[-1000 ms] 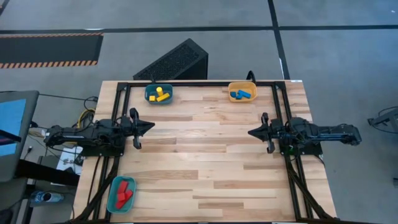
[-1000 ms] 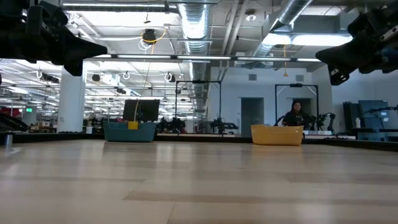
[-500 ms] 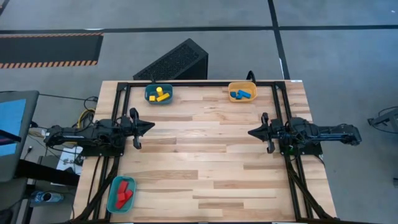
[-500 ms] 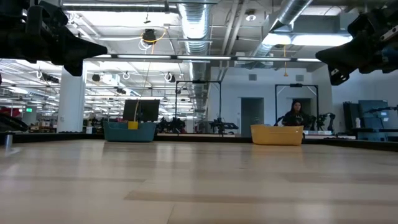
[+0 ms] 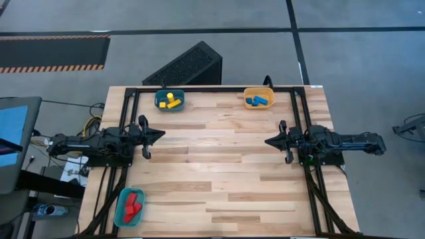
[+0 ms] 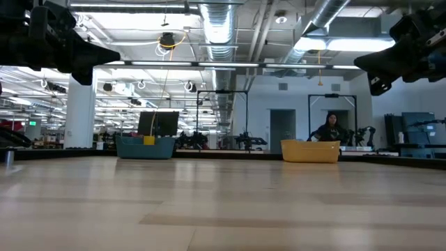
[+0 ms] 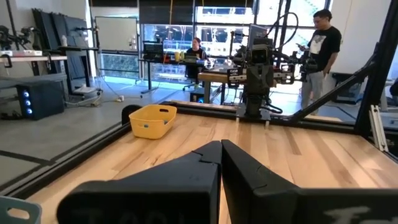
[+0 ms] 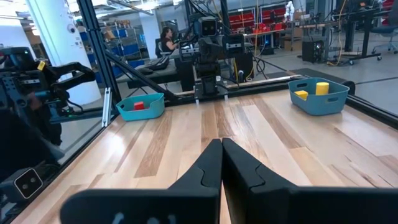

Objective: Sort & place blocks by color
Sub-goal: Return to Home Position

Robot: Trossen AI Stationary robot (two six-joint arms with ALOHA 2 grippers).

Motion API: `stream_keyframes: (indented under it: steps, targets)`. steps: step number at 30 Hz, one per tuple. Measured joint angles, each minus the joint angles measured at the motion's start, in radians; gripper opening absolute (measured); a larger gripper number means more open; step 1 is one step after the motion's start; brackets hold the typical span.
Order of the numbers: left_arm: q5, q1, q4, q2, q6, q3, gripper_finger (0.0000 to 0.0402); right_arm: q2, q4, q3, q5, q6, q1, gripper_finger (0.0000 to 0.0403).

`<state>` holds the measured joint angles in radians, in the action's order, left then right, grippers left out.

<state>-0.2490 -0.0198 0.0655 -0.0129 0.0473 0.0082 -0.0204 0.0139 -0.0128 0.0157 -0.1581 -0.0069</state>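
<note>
Yellow blocks (image 5: 171, 101) lie in a teal bin (image 5: 169, 108) at the table's far left. Blue blocks (image 5: 259, 101) lie in an orange bin (image 5: 259, 90) at the far right. Red blocks (image 5: 133, 206) lie in a teal bin (image 5: 120, 211) at the near left. My left gripper (image 5: 162, 135) is shut and empty above the table's left side. My right gripper (image 5: 267, 141) is shut and empty above the right side. Both point toward the table's middle.
The wooden table (image 5: 219, 172) has a black frame along its left, far and right edges. A black box (image 5: 186, 66) stands on the floor behind it. People show in the room beyond, one standing (image 7: 323, 43) in the left wrist view.
</note>
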Motion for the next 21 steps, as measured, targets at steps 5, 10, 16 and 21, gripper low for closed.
stream_keyframes:
  steps: [5,10,16,21]
  targets:
    - [0.000,0.000,0.000,0.000,-0.006,0.000,0.0000,0.000,0.000,0.000,0.000,0.000,0.000,0.0029]
    - [0.000,0.000,0.000,0.000,0.002,0.000,0.0000,0.000,0.000,0.000,0.000,0.000,0.000,0.0027]
    - [0.000,0.000,0.000,0.000,0.000,0.000,0.0000,0.000,0.000,0.000,0.000,0.000,0.000,0.0029]
    - [0.000,0.000,0.000,0.000,-0.006,0.000,0.0000,0.000,0.000,0.000,0.000,0.000,0.000,0.0027]
